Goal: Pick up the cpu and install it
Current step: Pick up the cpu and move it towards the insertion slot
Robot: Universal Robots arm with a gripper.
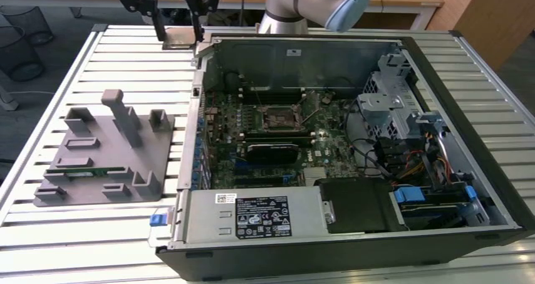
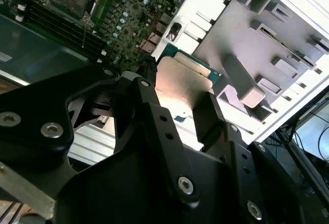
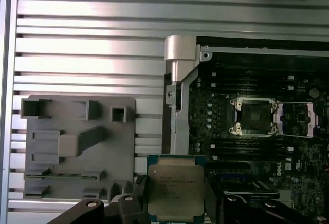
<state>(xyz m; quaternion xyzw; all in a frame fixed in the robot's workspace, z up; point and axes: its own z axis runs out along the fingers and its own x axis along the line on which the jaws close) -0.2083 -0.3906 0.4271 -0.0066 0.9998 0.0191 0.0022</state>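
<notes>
The cpu [image 1: 181, 38], a flat square chip with a shiny silver top and a thin green edge, hangs in the air above the slatted table, just outside the open computer case's far left corner in the exterior view. My gripper [image 1: 180, 36] is shut on it, one black finger on each side. Both wrist views show the cpu [image 3: 175, 188] [image 2: 180, 82] clamped between the fingers [image 3: 138, 196] of the gripper [image 3: 175, 199] [image 2: 180, 106]. The motherboard socket [image 1: 279, 116] [image 3: 255, 116] lies open with its lever raised, well apart from the chip.
The open computer case [image 1: 468, 190] lies on the slatted table [image 1: 100, 46], with drive bays and cables on the exterior view's right. A grey fixture tray [image 1: 109, 152] [image 3: 77, 142] with upright posts stands on the left and holds a green memory stick [image 1: 84, 171].
</notes>
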